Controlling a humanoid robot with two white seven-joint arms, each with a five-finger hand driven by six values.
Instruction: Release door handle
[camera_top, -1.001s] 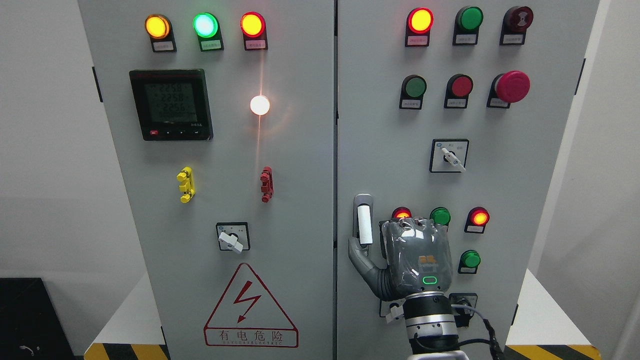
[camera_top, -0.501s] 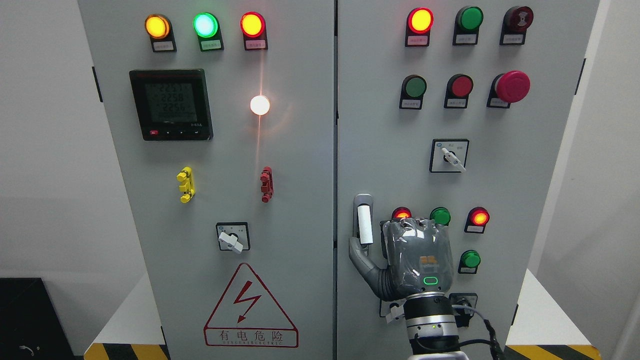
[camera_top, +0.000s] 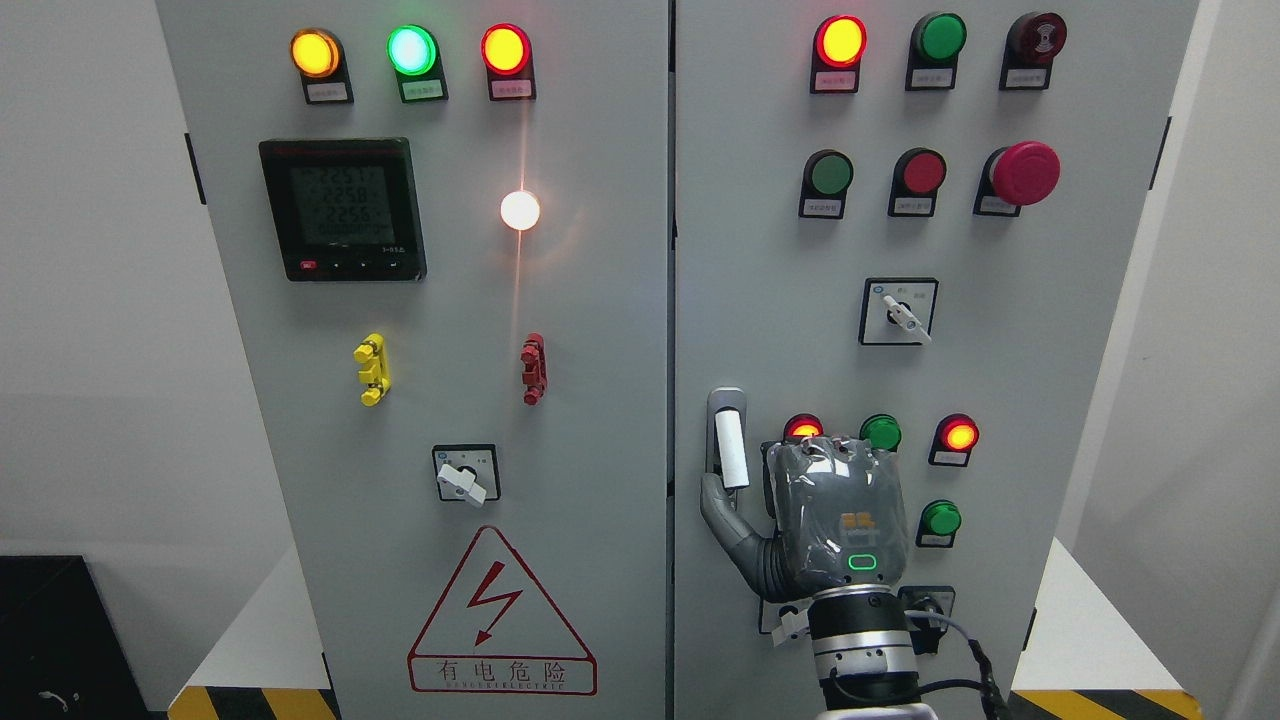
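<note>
One grey plastic-wrapped right hand (camera_top: 838, 520) we see beside one white door handle (camera_top: 731, 450); whether its fingers clamp it, we cannot tell.

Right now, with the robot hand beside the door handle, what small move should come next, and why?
Probably keep moving the right robot hand slightly right, swinging the door handle with it. Its thumb sits just below the white door handle, and no finger visibly wraps it, but the hand is still moving the handle.

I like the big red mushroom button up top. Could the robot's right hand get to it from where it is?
Probably yes. The right robot hand is low on the same door beside the white door handle, and nothing stands out between it and the big red button. Whether the arm stretches that high isn't visible.
</note>
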